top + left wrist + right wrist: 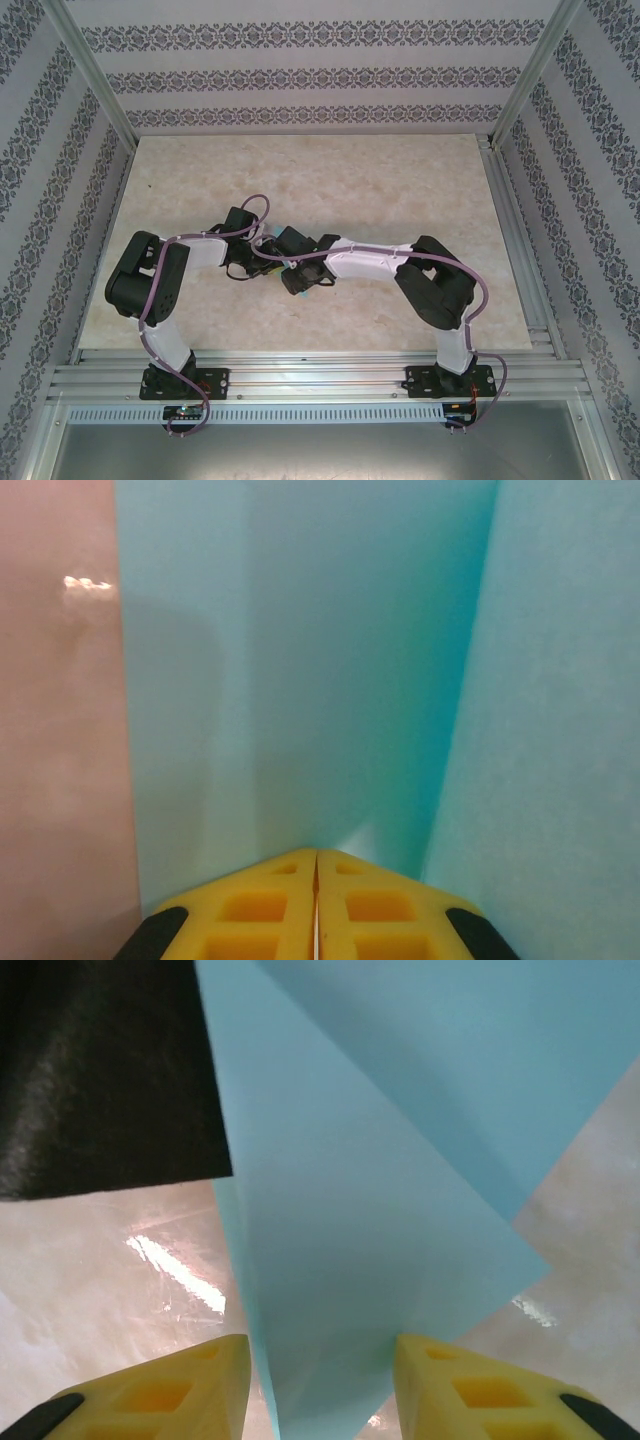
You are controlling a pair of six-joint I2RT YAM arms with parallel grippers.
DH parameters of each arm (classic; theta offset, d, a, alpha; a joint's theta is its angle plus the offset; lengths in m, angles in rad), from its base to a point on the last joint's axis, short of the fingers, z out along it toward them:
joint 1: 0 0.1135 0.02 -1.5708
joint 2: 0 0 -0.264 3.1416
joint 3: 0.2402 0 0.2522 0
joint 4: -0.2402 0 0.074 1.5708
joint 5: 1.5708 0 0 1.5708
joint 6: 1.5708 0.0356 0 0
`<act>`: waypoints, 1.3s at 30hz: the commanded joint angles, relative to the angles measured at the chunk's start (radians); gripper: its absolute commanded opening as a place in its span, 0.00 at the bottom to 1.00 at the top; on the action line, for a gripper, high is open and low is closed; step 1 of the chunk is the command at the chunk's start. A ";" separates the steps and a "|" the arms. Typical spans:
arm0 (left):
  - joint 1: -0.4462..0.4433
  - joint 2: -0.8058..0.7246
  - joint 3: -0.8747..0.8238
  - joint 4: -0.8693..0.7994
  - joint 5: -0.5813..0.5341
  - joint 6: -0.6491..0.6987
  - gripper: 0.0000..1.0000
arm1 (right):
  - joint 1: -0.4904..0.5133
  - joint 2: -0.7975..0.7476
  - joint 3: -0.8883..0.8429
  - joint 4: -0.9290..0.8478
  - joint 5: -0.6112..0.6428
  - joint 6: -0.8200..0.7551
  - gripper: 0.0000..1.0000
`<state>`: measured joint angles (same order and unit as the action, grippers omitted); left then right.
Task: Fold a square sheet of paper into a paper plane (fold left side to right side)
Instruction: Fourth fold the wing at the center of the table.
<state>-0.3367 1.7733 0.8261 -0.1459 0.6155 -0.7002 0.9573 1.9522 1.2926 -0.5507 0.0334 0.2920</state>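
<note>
Watching remotely, the two arms are huddled nose to nose mid-table and blocking nearly all of the sheet of paper from overhead. I can just make out little turquoise slivers poking out between the wrists there.

The left gripper has its yellow fingers clamped tight, and the sheet runs straight out of the seam. One flat panel goes left and another rises steeply on the right, with a soft valley between them.

The right gripper is parted about halfway. A pointed, creased corner of the paper hangs down in the gap, and I can't tell if it touches either pad.

A matte, grainy black block crowds the upper left of that view. I can't tell what it is.

The table is a glossy pinkish marble pattern with glare streaks. Around it are patterned wallpaper walls, ribbed aluminium rails and looping purple cables.
</note>
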 commanded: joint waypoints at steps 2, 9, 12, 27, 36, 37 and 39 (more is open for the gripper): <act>-0.018 0.023 0.019 -0.018 -0.039 0.019 0.08 | 0.012 0.007 0.023 0.002 0.032 -0.006 0.45; -0.019 0.021 0.021 -0.022 -0.040 0.019 0.08 | 0.014 0.017 0.025 -0.006 0.056 -0.002 0.41; -0.018 0.020 0.020 -0.023 -0.042 0.019 0.08 | 0.014 0.018 0.024 -0.002 0.050 -0.001 0.36; -0.018 0.016 0.020 -0.039 -0.047 0.030 0.08 | -0.032 -0.010 -0.038 0.101 -0.102 0.023 0.11; -0.018 -0.011 0.011 -0.052 -0.040 0.044 0.10 | -0.131 -0.058 -0.147 0.253 -0.314 0.044 0.08; -0.018 -0.017 0.013 -0.060 -0.043 0.048 0.11 | -0.136 -0.064 -0.154 0.262 -0.326 0.044 0.09; -0.017 -0.026 0.021 -0.078 -0.045 0.059 0.11 | -0.150 -0.077 -0.174 0.282 -0.358 0.047 0.09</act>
<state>-0.3428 1.7699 0.8356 -0.1593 0.5999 -0.6804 0.8234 1.9221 1.1484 -0.3359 -0.2443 0.3233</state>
